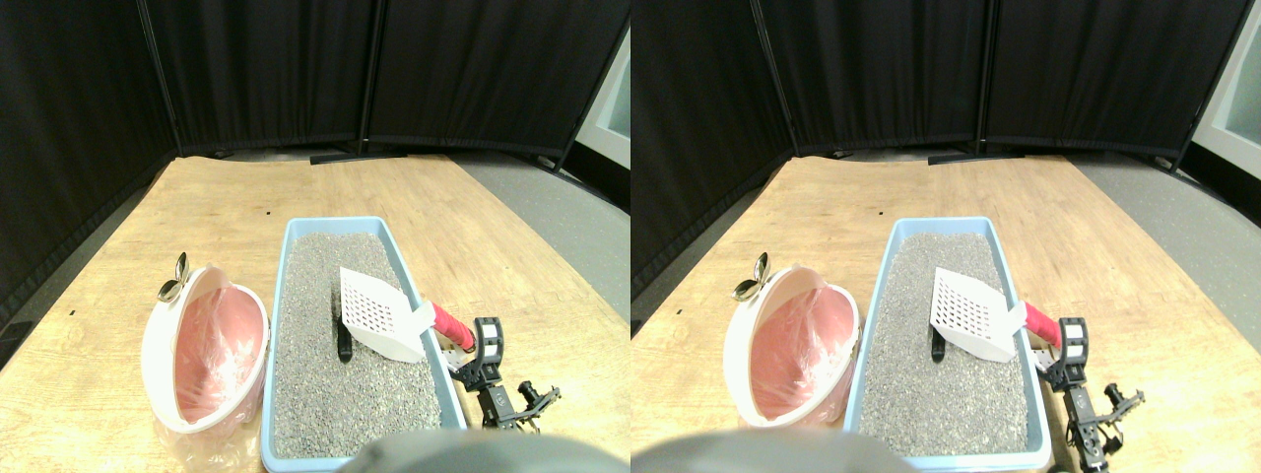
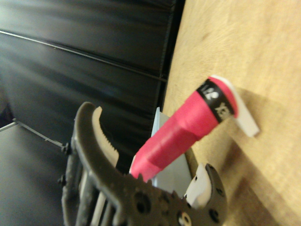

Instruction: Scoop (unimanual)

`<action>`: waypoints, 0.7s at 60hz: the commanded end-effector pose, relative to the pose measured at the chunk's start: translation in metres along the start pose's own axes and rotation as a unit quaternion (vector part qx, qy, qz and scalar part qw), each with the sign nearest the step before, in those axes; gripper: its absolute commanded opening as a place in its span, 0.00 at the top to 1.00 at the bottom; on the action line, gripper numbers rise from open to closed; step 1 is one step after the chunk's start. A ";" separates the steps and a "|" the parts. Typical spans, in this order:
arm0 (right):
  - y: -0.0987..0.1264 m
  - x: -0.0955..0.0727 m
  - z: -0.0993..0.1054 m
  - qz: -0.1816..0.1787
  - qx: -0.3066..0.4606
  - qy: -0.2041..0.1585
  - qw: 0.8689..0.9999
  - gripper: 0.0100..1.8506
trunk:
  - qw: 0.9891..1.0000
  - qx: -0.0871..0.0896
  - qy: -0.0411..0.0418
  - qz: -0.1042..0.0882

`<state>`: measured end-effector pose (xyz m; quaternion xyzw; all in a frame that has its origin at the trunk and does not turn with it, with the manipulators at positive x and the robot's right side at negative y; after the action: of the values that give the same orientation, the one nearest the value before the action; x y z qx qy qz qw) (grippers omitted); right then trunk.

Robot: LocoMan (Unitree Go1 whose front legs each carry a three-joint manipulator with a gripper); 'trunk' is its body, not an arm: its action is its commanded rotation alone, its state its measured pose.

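A white slotted scoop [image 1: 379, 313] lies tilted over the grey litter in the light blue litter box [image 1: 280, 325]. Its red wrapped handle [image 1: 451, 325] sticks out over the box's right rim. A small dark lump [image 1: 344, 340] sits in the litter just left of the scoop's blade. My right gripper [image 1: 480, 347] is at the outer end of the handle, low over the wooden floor. In the wrist view the red handle [image 2: 188, 129] runs up from between the two spread jaws of the gripper [image 2: 148, 143], which stands open and does not clamp it.
A white bin [image 1: 156, 345] lined with a pink bag stands left of the litter box, a metal clip [image 1: 175, 280] on its far rim. Black curtain panels [image 1: 296, 69] close off the back. Bare wooden floor [image 1: 512, 256] lies right of the box.
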<state>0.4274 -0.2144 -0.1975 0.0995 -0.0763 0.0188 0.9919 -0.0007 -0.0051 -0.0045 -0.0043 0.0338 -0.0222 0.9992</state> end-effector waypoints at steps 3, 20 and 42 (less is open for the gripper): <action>0.002 0.002 -0.002 -0.005 0.021 -0.015 1.000 0.51 | 1.000 -0.013 0.003 0.003; -0.001 0.009 -0.013 -0.025 0.024 0.007 0.999 0.49 | 1.000 -0.010 0.003 0.001; -0.009 0.019 -0.013 -0.045 0.036 0.040 0.998 0.52 | 1.000 -0.010 0.002 -0.002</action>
<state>0.4451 -0.2191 -0.2151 0.1356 -0.0166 -0.0190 0.9904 -0.0013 -0.0052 -0.0047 -0.0039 0.0345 -0.0236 0.9991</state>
